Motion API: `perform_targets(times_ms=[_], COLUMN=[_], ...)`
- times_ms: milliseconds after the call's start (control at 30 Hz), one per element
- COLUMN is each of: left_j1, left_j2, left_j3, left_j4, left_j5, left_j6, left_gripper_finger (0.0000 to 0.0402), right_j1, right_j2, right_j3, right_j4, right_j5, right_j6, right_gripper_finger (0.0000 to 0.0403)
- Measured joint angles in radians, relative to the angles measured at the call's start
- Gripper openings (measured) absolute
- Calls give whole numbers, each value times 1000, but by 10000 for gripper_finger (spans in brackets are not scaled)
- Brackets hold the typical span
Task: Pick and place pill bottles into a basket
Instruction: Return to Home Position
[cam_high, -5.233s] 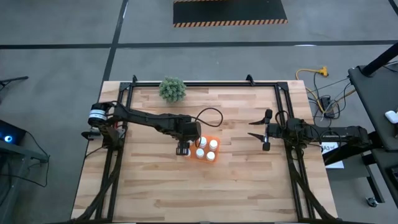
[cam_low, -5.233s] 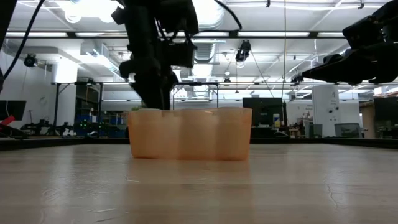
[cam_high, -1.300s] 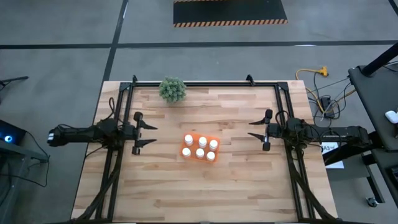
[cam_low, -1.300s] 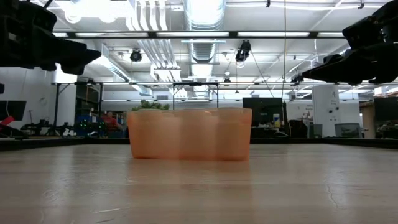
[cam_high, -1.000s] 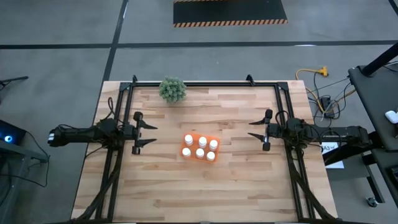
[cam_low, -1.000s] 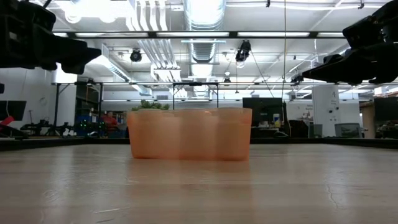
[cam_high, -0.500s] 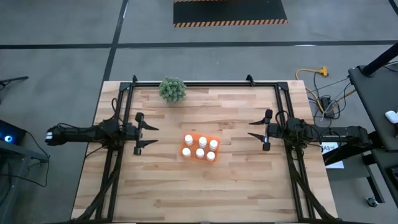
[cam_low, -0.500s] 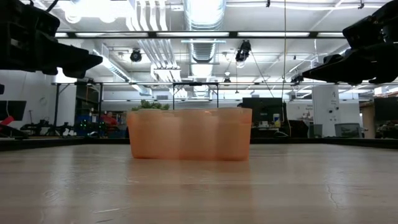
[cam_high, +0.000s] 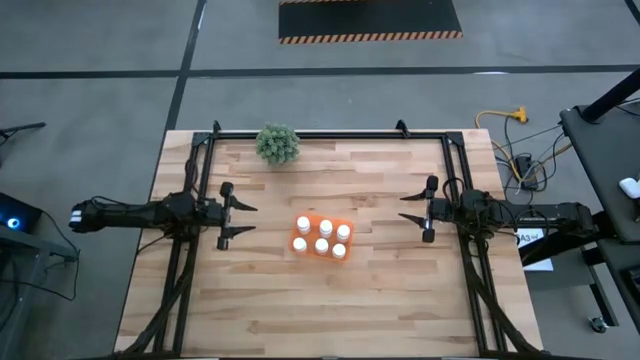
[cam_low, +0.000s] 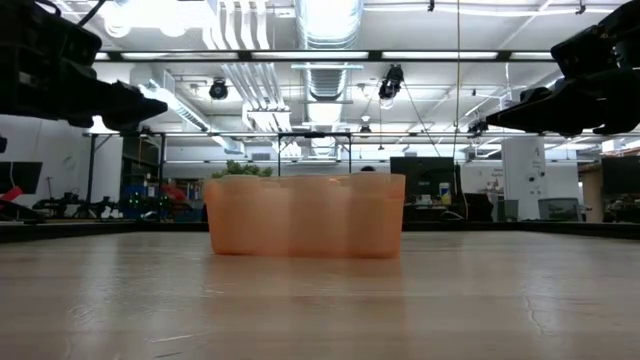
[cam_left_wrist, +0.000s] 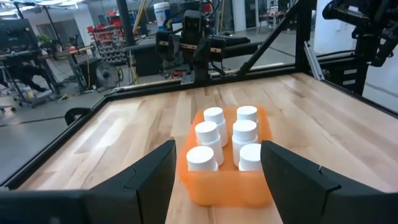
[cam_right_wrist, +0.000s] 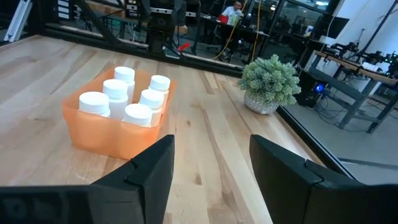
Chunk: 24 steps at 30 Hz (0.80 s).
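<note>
1. Pale wooden table (cam_high: 380, 290) is seen from above, with a green plant (cam_high: 277, 143) set near its far edge.
2. All six pill bottles (cam_high: 321, 245) are seen standing inside the orange basket (cam_low: 305, 215) at mid-table.
3. The left gripper (cam_high: 250, 219) is held at the left side, fingers spread and empty; the right gripper (cam_high: 402, 207) likewise at the right.
4. Loading is judged finished; homing is in hand, and only parking the arms clear of the basket is called for.
</note>
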Motion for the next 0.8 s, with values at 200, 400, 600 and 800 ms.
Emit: perform_targets(times_ms=[200,400,600,800], left_j1=[0,0,0,0], left_j2=[18,30,34,34], left_j3=[0,-1,-1,-1], left_j4=[0,-1,0,0], left_j5=[0,0,0,0], left_j6=[0,0,0,0], left_gripper_finger=[217,217,217,217], right_j1=[0,0,0,0], right_j2=[0,0,0,0], right_j3=[0,0,0,0], right_j4=[0,0,0,0], right_j5=[0,0,1,1], right_j6=[0,0,0,0], right_gripper_finger=[199,199,199,199])
